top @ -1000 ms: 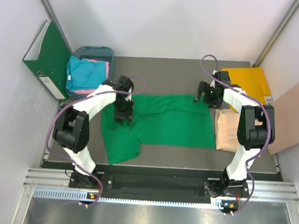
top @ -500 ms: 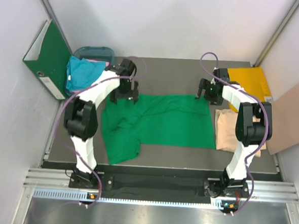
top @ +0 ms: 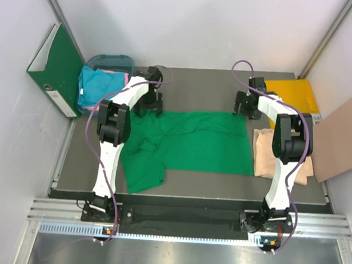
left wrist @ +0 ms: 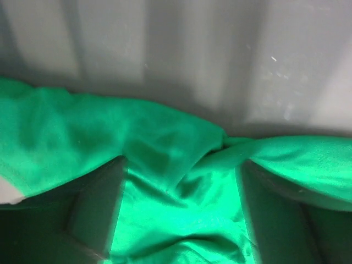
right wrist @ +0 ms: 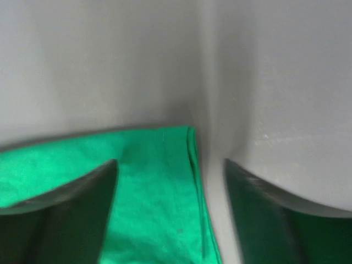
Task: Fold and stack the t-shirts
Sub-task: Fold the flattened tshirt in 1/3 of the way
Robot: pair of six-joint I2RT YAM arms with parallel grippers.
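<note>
The bright green t-shirt point(top: 193, 142) lies spread across the dark mat, rumpled on its left side, with one sleeve reaching toward the near edge. My left gripper point(top: 149, 106) hovers open over its far left edge; in the left wrist view, bunched green cloth point(left wrist: 176, 181) lies between the spread fingers point(left wrist: 91, 212). My right gripper point(top: 246, 110) stands open at the shirt's far right corner point(right wrist: 165, 165), one finger point(right wrist: 71, 214) over the cloth and the other over bare mat. A folded beige-peach t-shirt point(top: 271, 154) lies on the right. The teal-blue t-shirt point(top: 96, 88) and the pink one point(top: 123, 78) sit in a bin.
A teal bin point(top: 111, 60) stands at the far left beside an upright green ring binder point(top: 55, 68). A yellow folder point(top: 292, 92) lies at the far right. A tan sheet point(top: 343, 139) leans at the right wall. The mat's far edge is well beyond both grippers' fingers.
My left gripper let go of the green shirt, opened, and moved from its middle left to its far edge. The right gripper crept slightly farther back at the shirt's corner.
</note>
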